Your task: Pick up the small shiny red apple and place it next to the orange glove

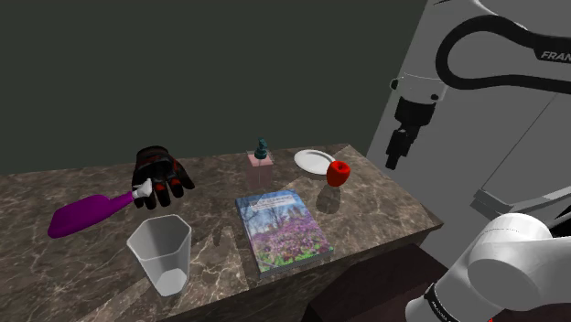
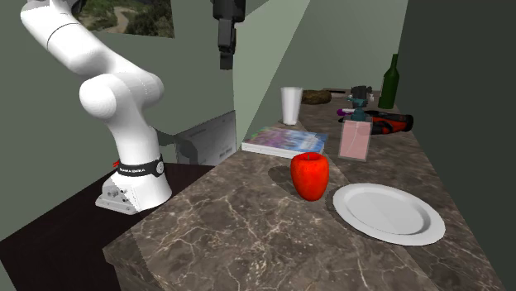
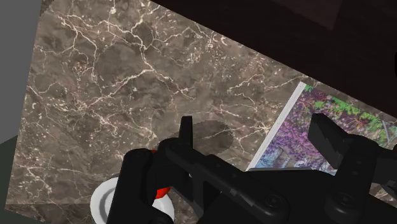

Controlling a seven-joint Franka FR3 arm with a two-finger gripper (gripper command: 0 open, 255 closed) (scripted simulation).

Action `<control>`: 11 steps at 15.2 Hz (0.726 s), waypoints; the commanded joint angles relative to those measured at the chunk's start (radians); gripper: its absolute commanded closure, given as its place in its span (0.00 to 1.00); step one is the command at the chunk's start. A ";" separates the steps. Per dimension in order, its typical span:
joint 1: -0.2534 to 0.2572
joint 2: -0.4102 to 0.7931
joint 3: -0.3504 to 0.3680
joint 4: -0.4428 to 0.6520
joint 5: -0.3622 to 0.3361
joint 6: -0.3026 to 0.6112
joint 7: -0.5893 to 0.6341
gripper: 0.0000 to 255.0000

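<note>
While the gripper (image 1: 394, 163) hangs high and open, the red apple (image 1: 339, 172), near the plate (image 1: 311, 161), is judged light, firm, slick-skinned; its widest middle should be clasped.

The small glossy red apple (image 1: 339, 173) stands upright on the brown marble countertop (image 1: 384, 209), towards the shoulder view's right end, just beside the round white plate (image 1: 313, 161). The black glove with red-orange patches (image 1: 160, 174) lies flat, fingers spread, towards the shoulder view's left, well apart from the apple.
</note>
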 commanded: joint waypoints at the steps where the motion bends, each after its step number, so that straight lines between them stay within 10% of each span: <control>1: 0.000 0.000 0.000 0.000 0.000 0.000 0.000 0.00; 11: -0.037 0.241 -0.086 -0.044 -0.078 0.394 -0.109 0.00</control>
